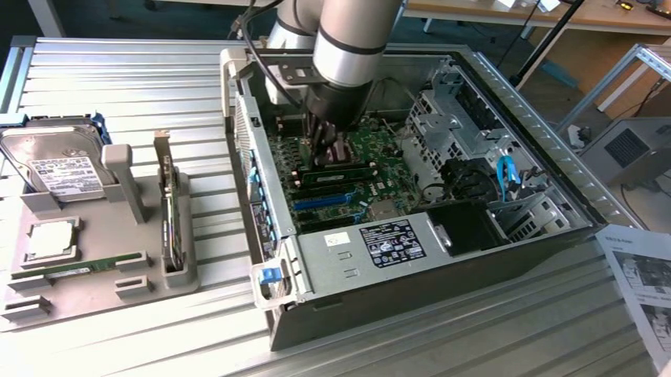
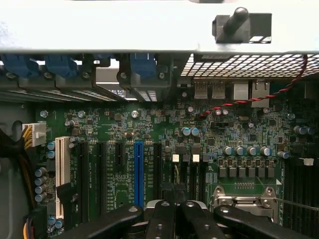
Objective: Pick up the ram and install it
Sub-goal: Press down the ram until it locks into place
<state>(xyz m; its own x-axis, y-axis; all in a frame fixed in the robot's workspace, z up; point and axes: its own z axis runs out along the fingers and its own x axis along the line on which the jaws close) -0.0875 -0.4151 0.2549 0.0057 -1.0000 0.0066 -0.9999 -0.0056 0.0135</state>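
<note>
Currently 1 ram (image 1: 78, 271) stick lies flat in a slot of the grey holder tray (image 1: 63, 302), well apart from the open PC case (image 1: 419, 275), on the case's exterior-view-left side. Same tray also carries 1 hard drive (image 1: 53, 161), 1 square silver processor (image 1: 49, 238) and 1 upright expansion card (image 1: 168, 212) w/ metal bracket.

1 gripper (image 1: 328, 149) is down inside the case, over the motherboard (image 1: 357, 184), its tip just above a dark strip on the board; contact can't be judged. Fingers (image 2: 160, 221) pressed together in wrist view, nothing seen pinched betw. them.

Board in wrist view: 1 blue slot (image 2: 138, 172), 1 white slot (image 2: 61, 177), 1 red twisted wire (image 2: 259, 97).

Beside the case, exterior-view-right: 1 printed sheet (image 1: 642, 283). All sits on the ribbed metal table (image 1: 126, 86).
</note>
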